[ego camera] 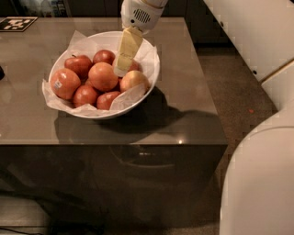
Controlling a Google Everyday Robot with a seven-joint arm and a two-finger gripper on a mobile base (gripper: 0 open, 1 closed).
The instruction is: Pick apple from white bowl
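The white bowl [149,78], lined with crinkled white paper, stands on the table and holds several apples. The apple [103,76], large, light orange-red and without a sticker, lies near the middle of the pile. An orange-red apple with a white sticker [64,83] lies at the bowl's left, and a paler yellowish-pink apple [134,80] at its right. My gripper [121,69] hangs down from its white wrist [138,13] over the back right of the bowl. Its tip is just right of the apple, above the pale one. It holds nothing that I can see.
The bowl stands on a brown-grey table [183,110] whose front edge and right edge are close by. A black-and-white marker tag [16,23] lies at the table's back left. White robot body parts [257,183] fill the lower right.
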